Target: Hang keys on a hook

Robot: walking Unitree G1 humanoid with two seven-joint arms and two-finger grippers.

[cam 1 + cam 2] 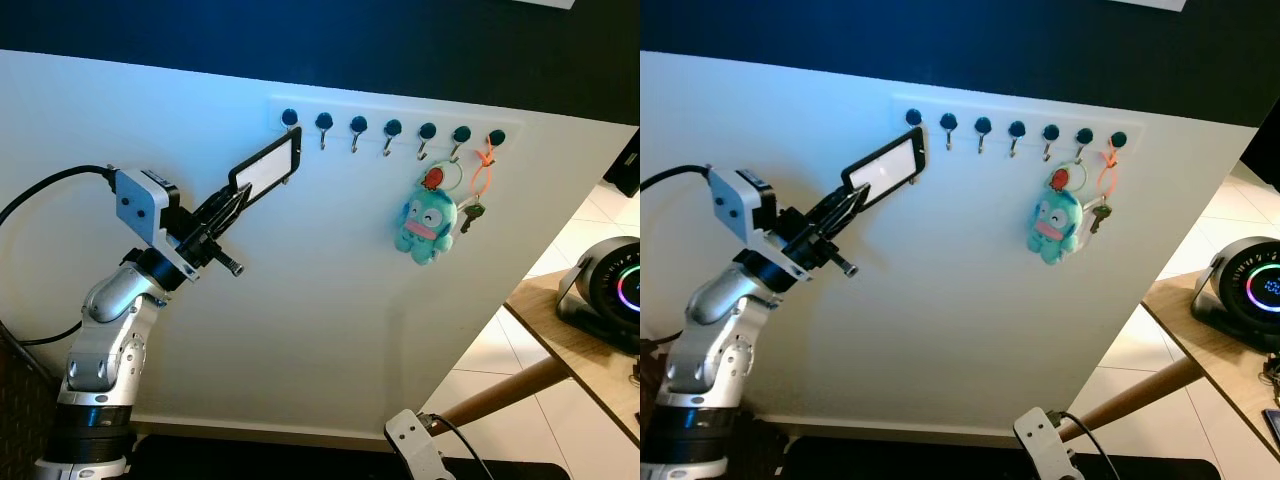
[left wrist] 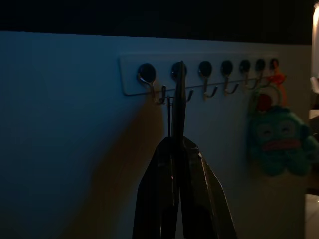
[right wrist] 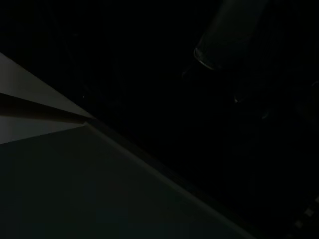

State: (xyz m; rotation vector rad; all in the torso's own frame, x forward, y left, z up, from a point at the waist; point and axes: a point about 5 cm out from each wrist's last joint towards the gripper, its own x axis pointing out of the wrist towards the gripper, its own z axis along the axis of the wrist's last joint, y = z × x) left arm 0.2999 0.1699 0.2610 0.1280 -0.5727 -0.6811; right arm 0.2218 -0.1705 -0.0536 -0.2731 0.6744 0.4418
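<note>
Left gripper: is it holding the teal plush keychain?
No. The teal plush keychain already hangs from the hook rack, while the left gripper holds a flat white tag with a black frame.

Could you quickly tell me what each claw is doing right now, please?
Left claw: shut on the flat white tag, raised near the hook rail.
Right claw: cannot be told.

7 hooks (image 1: pixel 392 128), 1 plush keychain (image 1: pixel 427 225), 1 key (image 1: pixel 470 214), 1 flat tag (image 1: pixel 267 169).
</note>
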